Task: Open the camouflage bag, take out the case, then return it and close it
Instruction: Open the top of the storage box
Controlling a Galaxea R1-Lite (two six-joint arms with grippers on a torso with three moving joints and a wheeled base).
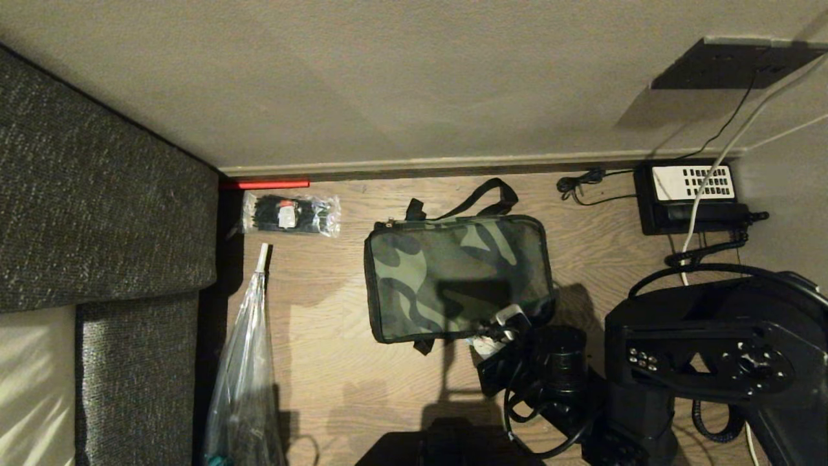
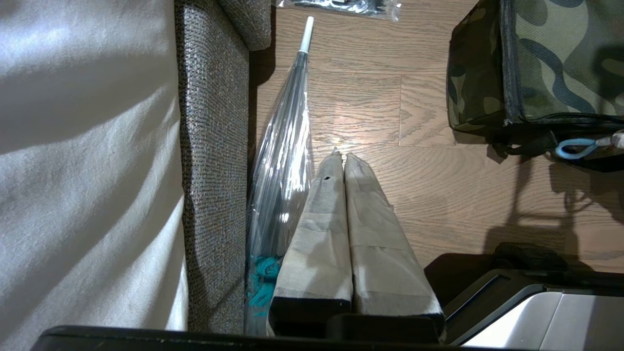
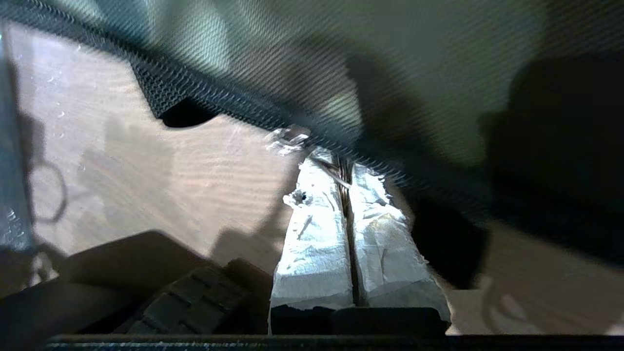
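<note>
my right tool [image 1: 501, 323] pinched the zip pull at the camouflage bag [image 1: 453, 278]'s near edge, ready to unzip it.

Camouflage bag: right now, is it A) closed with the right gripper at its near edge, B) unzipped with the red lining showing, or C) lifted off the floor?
A: the camouflage bag lies closed on the wooden floor, no lining showing, the right gripper at its near edge.

The camouflage bag [image 1: 456, 278] lies between packet [image 1: 291, 214] and telephone [image 1: 692, 197]
</note>
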